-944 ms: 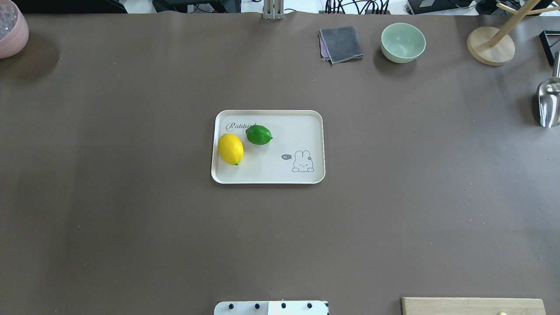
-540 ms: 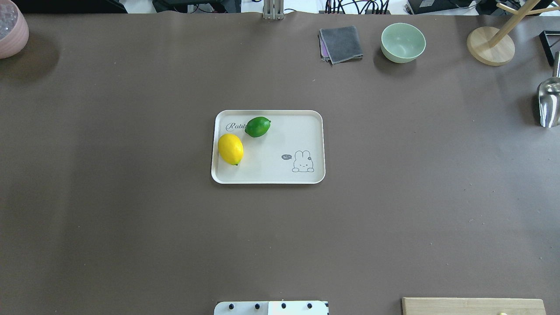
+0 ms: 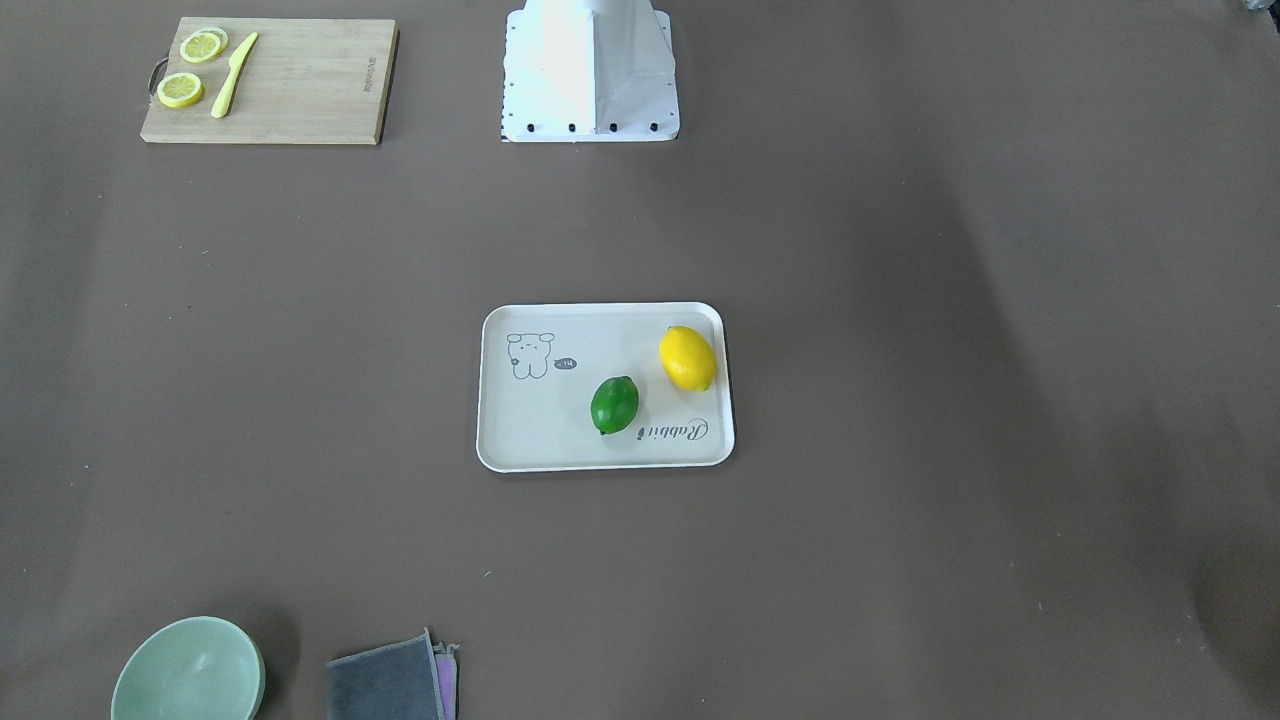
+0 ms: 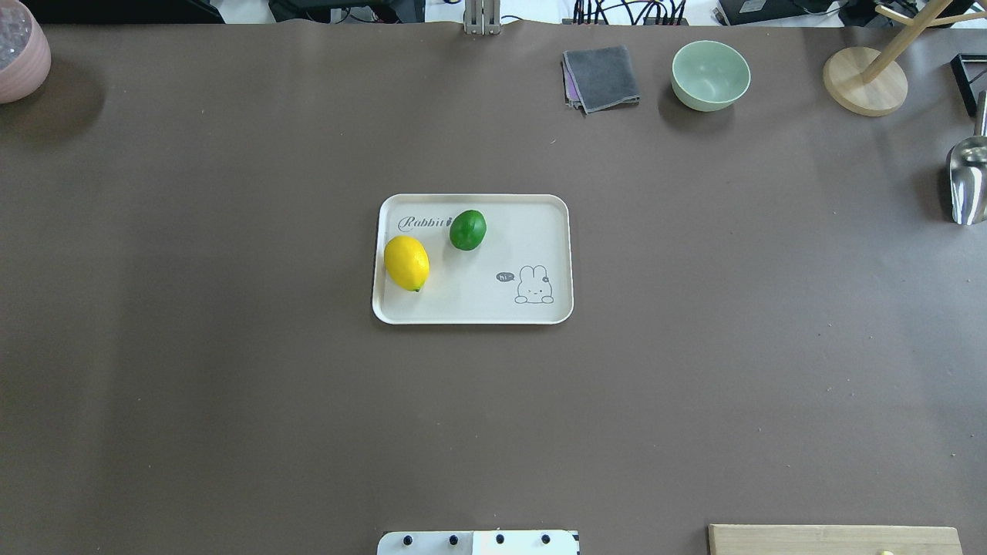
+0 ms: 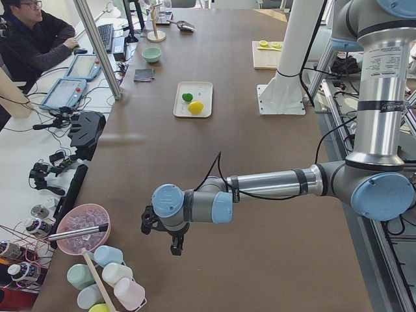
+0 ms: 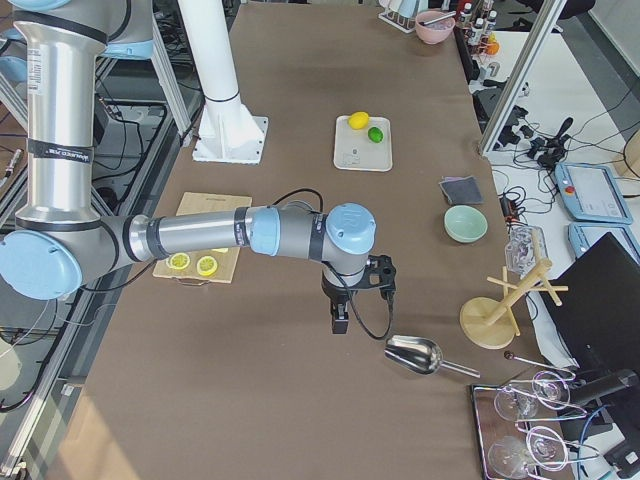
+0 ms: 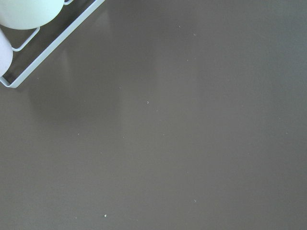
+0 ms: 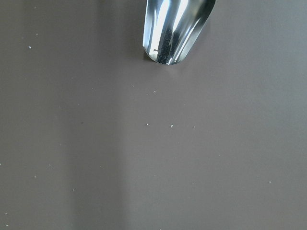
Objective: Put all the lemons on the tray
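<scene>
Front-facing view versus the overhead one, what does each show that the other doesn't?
Only the front-facing view clearly shows the yellow knife and lemon slices on the cutting board. Only the overhead shows the pink bowl, wooden stand and metal scoop. Both show the tray holding the yellow lemon and green lemon, plus the green bowl and grey cloth.

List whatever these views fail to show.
- Left gripper: seen only in exterior left, and small; open or shut is unclear.
- Right gripper: seen only in exterior right; same doubt.
- Cutting board: cut off by the overhead view's bottom edge.
- Scoop: handle cut off by the right wrist view's top edge.
- Pink bowl: contents blurred, and cut by the overhead view's left edge.
</scene>
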Robot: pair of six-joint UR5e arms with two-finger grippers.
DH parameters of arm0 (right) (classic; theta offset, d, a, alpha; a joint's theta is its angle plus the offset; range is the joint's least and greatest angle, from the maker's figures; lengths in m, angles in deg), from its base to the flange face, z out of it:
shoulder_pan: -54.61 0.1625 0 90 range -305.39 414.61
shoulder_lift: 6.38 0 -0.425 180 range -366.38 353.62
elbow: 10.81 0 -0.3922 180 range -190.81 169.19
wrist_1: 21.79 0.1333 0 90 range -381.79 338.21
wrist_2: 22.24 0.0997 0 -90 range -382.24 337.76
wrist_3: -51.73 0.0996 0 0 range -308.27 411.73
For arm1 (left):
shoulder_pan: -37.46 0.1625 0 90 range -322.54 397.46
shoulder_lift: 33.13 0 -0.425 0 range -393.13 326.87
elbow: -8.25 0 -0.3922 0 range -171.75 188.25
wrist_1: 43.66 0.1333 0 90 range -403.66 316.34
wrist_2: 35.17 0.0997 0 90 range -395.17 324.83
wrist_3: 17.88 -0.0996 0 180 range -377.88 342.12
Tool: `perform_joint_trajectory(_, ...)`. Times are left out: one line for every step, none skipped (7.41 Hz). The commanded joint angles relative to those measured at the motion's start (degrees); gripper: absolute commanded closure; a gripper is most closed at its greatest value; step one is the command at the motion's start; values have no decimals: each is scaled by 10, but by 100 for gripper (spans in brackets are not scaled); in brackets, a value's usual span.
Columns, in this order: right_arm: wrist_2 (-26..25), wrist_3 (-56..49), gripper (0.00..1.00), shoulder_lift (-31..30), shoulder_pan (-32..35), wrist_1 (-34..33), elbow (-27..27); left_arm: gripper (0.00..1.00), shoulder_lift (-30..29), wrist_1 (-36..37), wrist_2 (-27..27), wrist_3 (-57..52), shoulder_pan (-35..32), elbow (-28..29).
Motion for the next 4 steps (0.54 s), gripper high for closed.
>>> perform_joint_trajectory(0,7,0,-2,1,-1,-2,1,-6,0,0,0,1,-16)
perform_joint_trajectory(0,7,0,-2,0,0,-2,1,-6,0,0,-2,-3,-20)
perform_joint_trajectory(0,7,0,-2,0,0,-2,1,-8,0,0,-4,-4,-22)
perform_joint_trajectory(0,7,0,-5,0,-2,-1,1,-7,0,0,-4,-4,-25)
